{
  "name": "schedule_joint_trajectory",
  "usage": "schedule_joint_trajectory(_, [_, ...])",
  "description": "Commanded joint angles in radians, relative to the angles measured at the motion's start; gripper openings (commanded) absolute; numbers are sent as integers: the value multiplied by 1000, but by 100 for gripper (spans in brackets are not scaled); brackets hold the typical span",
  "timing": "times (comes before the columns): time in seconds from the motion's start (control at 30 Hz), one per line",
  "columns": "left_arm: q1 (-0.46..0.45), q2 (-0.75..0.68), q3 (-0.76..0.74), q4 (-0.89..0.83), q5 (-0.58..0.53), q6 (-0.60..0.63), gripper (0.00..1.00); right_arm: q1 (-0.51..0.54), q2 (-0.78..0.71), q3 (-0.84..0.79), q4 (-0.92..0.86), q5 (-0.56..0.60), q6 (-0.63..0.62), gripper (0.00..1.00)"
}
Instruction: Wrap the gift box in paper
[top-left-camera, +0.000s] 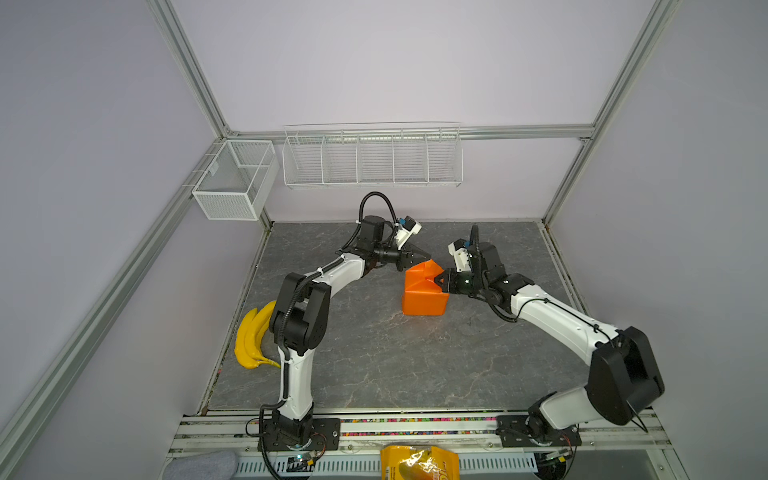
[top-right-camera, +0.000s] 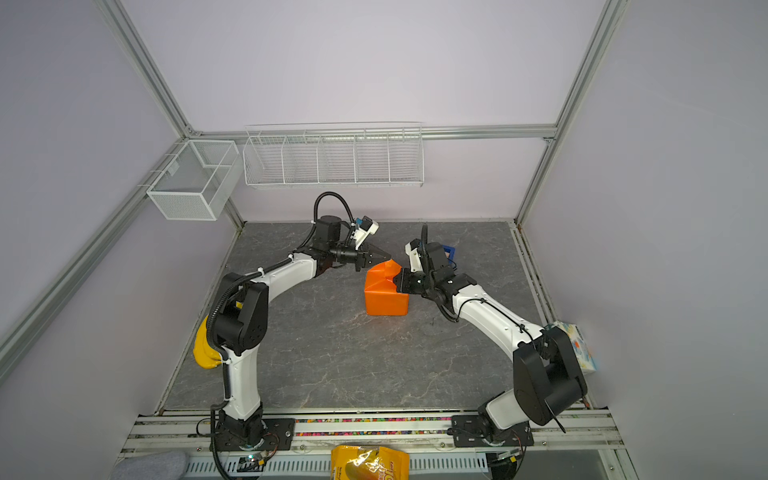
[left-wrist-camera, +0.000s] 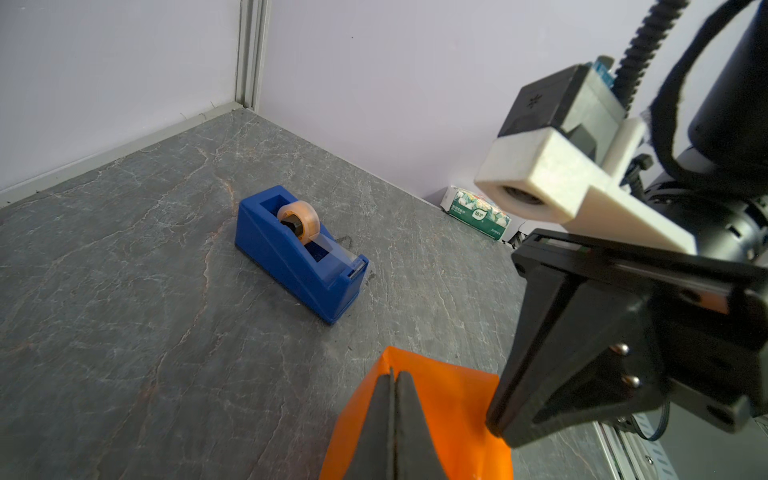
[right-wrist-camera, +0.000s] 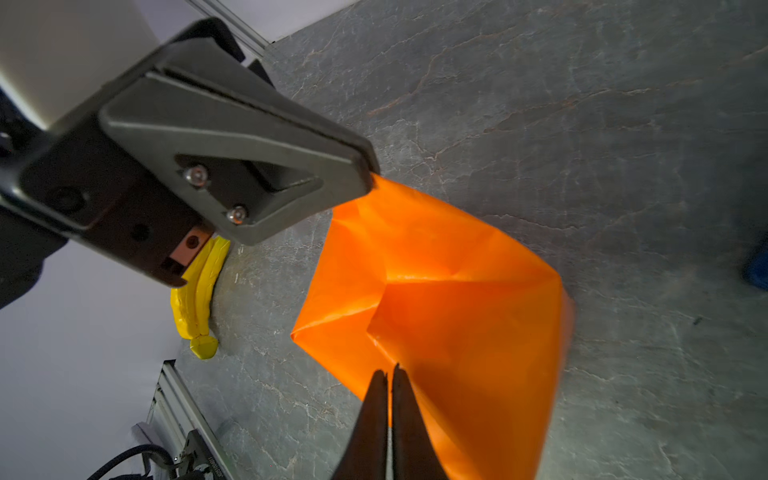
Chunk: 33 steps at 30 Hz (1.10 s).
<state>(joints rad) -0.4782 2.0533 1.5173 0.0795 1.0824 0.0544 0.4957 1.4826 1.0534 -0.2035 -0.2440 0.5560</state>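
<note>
Paper (top-left-camera: 424, 291), orange and folded up around the unseen gift box, stands mid-worktop (top-left-camera: 374, 353) between both arms. Left claw (top-left-camera: 426, 254) is clenched on its raised far corner; right claw (top-left-camera: 439, 280) pinches the right-hand flap. Both flaps would likely fold inward, toward each other, over the box.

The paper (top-left-camera: 422, 299), plain orange and creased, stands folded into a boxy bundle on the table (top-left-camera: 374, 365), two top corners raised, near the blue tape dispenser (left-wrist-camera: 299, 249)
</note>
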Motion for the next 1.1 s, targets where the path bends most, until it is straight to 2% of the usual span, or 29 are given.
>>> schedule_joint_trajectory(0.0, [-4, -40, -6, 3, 26, 21, 0, -13, -3, -42, -64, 52, -13, 8])
schedule_joint_trajectory(0.43, [-18, -130, -95, -65, 17, 55, 0, -17, 39, -61, -42, 39, -2, 7])
schedule_joint_trajectory(0.73, [-73, -172, -152, -138, -61, 60, 0, -17, 52, -62, -38, 37, -1, 7])
schedule_joint_trajectory(1.07, [-134, -198, -229, -133, -163, -55, 0, -18, 69, -65, -37, 32, 2, 6])
